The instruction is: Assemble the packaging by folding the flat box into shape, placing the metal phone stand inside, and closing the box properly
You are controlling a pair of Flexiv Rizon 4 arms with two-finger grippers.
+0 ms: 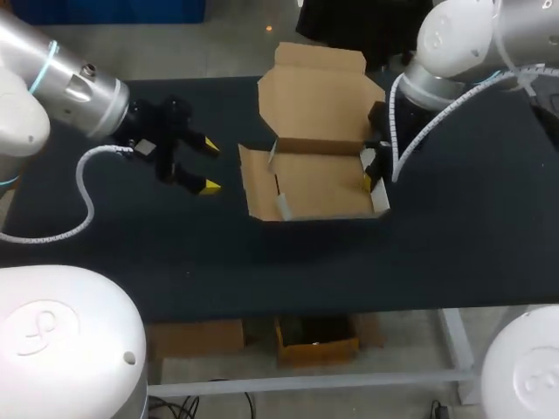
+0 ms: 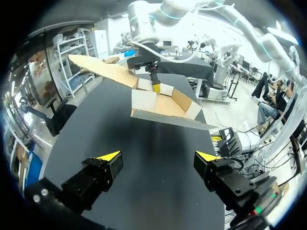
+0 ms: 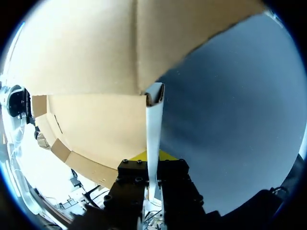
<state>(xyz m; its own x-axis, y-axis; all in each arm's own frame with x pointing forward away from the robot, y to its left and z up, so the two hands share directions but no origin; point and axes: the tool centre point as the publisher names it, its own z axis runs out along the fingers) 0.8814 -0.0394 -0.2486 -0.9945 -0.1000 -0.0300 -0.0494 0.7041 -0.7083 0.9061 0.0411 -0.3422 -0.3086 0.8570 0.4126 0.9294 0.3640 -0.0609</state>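
Cardboard box [image 1: 319,179] sits half-formed near the middle of the black table [image 1: 454,244], tray side up. Its lid [image 1: 319,96] is open and leans away toward 12 o'clock. The flap [image 1: 249,179] at the tray's 9 o'clock side lies splayed outward and nearly flat rather than standing. The metal phone stand does not show in any view, so loading looks some way off; my judgement is that the tray is being shaped now.

Right gripper [image 3: 154,165] comes in at the tray's 3 o'clock side. Its fingers are pinched on the thin side wall [image 3: 154,124], which runs upright between them, one finger inside the tray and one outside. Left gripper [image 1: 210,166] hangs over bare table at the box's 9 o'clock, well apart from it, with its yellow tips spread wide, holding nothing and pointing at the splayed flap.

To do this step well, the right arm should hold that wall upright and steady as an anchor, since light cardboard will slide on the cloth if pushed from one side only. The left gripper would best come in low, catch the flat flap under its outer edge, and swing it up along its crease toward 3 o'clock. Pushing the panel's middle could buckle it. Pressing too hard against the anchored side could skew the tray or tear the pinched wall.
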